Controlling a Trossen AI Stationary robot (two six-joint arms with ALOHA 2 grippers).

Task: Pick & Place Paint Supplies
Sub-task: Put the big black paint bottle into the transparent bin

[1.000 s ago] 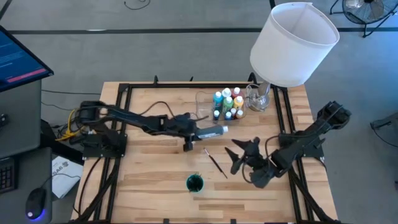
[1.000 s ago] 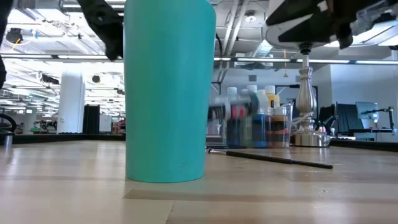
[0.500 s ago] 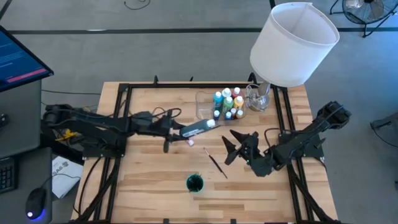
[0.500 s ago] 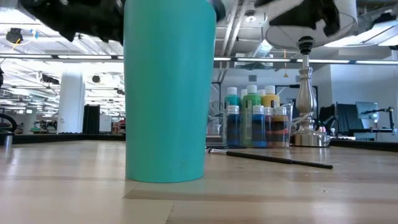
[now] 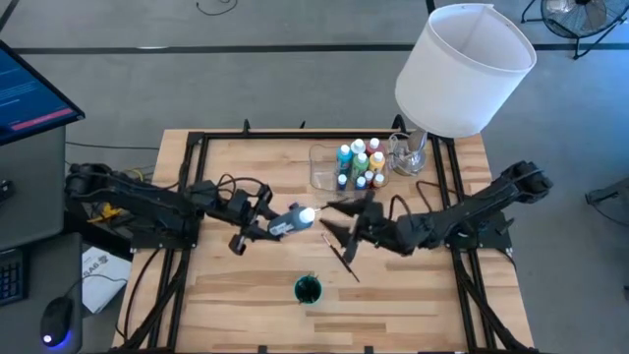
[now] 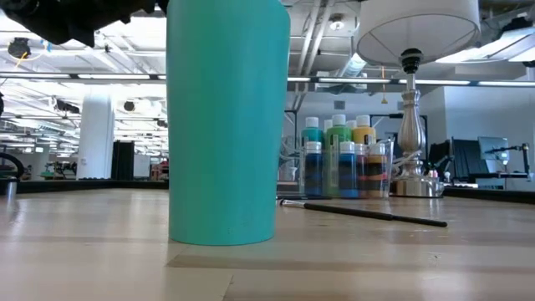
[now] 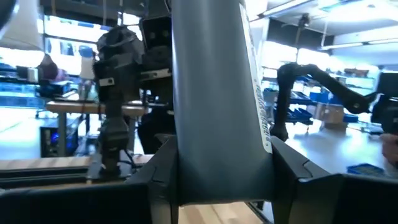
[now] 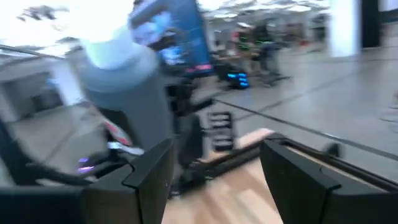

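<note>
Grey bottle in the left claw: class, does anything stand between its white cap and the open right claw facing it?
Nothing visible does. The left claw holds the grey bottle with its cap toward the open right claw, and the gap between them is clear. The brush lies on the table, not between them.

Pale grained wood table (image 5: 236, 285), smooth teal cup (image 6: 221, 125)
</note>
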